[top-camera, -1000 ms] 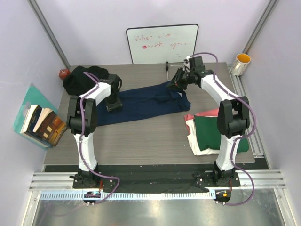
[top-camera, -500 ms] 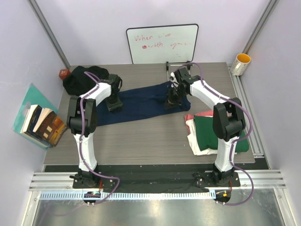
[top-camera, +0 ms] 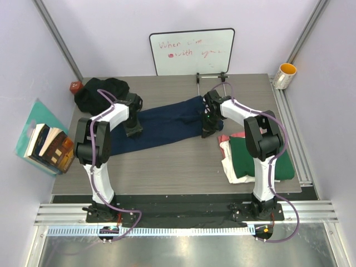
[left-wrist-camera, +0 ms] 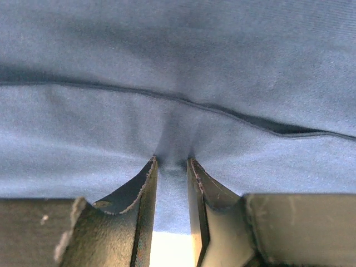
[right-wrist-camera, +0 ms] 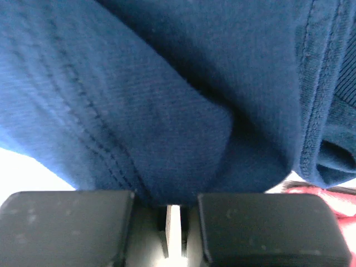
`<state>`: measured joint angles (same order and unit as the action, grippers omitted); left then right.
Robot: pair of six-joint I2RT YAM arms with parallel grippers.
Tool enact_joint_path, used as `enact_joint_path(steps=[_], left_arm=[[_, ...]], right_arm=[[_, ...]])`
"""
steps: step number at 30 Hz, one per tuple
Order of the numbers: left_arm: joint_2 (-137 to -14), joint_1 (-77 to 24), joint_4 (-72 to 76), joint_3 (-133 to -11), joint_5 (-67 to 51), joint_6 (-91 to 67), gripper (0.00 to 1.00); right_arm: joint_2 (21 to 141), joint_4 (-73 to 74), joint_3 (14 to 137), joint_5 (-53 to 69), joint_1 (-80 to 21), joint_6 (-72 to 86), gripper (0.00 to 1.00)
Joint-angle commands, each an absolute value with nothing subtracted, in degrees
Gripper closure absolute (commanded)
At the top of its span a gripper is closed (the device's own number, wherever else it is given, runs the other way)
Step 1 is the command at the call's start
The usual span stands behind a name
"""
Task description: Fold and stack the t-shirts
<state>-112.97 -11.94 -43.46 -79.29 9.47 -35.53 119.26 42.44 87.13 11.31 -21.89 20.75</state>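
Navy t-shirt (left-wrist-camera: 178, 83) lies beneath parted left fingers (left-wrist-camera: 146, 211) and pinched between right fingers (right-wrist-camera: 67, 228)

Navy shirt (top-camera: 161, 125) lies folded into a long band, stretched slantwise just in front of the whiteboard (top-camera: 192, 51). Black shirt (top-camera: 97, 94) sits crumpled, front-left of the whiteboard. Well front-right of it, a folded stack: green shirt (top-camera: 247, 153) on top, cream shirt (top-camera: 233, 173) beneath, pink-red shirt (top-camera: 240, 135) peeking out behind.
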Motion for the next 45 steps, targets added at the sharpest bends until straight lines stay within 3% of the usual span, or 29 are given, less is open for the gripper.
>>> enact_joint_path(steps=[1,13,23,27,45], left_arm=[[-111.4,-11.9,-46.4,-75.2,9.8,-34.3,0.72],[-111.9,-11.9,-46.8,-75.1,8.8,-34.1,0.73],[-111.0,-12.0,-46.9,-74.2,8.0,-33.9,0.73],[-109.7,-11.9,-47.6,-73.4,6.4,-33.5,0.75],[-106.4,-13.7,-58.4,-67.4,2.1,-29.9,0.81]], right_arm=[[116.3,40.0,91.3,13.3,-21.9,19.7,0.88],[117.2,42.2,98.4,15.7,-22.1,20.4,0.9],[123.2,43.8,100.0,9.7,-22.1,19.3,0.92],[126.3,47.1,102.7,6.7,-22.1,19.2,0.98],[117.0,53.9,88.3,4.0,-23.6,18.8,0.99]])
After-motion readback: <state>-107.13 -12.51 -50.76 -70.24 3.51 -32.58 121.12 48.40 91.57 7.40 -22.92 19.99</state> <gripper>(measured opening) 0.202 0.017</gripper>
